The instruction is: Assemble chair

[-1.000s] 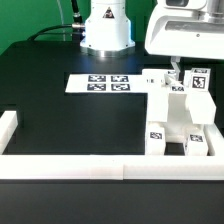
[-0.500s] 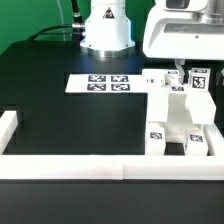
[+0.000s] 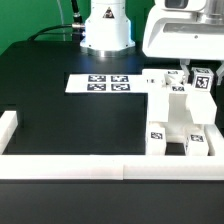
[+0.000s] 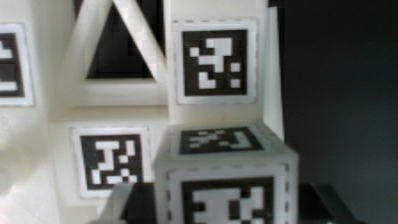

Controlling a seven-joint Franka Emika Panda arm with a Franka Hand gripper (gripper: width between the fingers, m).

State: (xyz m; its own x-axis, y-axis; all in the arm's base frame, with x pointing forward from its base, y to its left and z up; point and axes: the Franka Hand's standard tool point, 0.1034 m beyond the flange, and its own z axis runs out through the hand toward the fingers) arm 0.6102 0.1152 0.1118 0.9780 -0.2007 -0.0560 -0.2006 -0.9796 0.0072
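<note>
A black table (image 3: pixel 60 120) fills the scene, edged along its near side and the exterior view's left by a low white wall (image 3: pixel 70 169). The arm (image 3: pixel 105 30) stands at the far edge, and its white wrist reaches over to the exterior view's right. Under that wrist, in the corner against the wall, sit the chair parts (image 3: pixel 178 120), joined into one chunky white stack with square tags on its faces. The marker board (image 3: pixel 100 83) lies flat near the middle of the table, just beside the stack. At the top of the stack's far end is a small tagged block (image 3: pixel 200 78), and the gripper (image 3: pixel 197 72) is down around it. In the wrist view the dark fingers (image 4: pixel 121 207) flank the block on both sides, but I cannot tell whether they actually pinch it or stand just clear.
</note>
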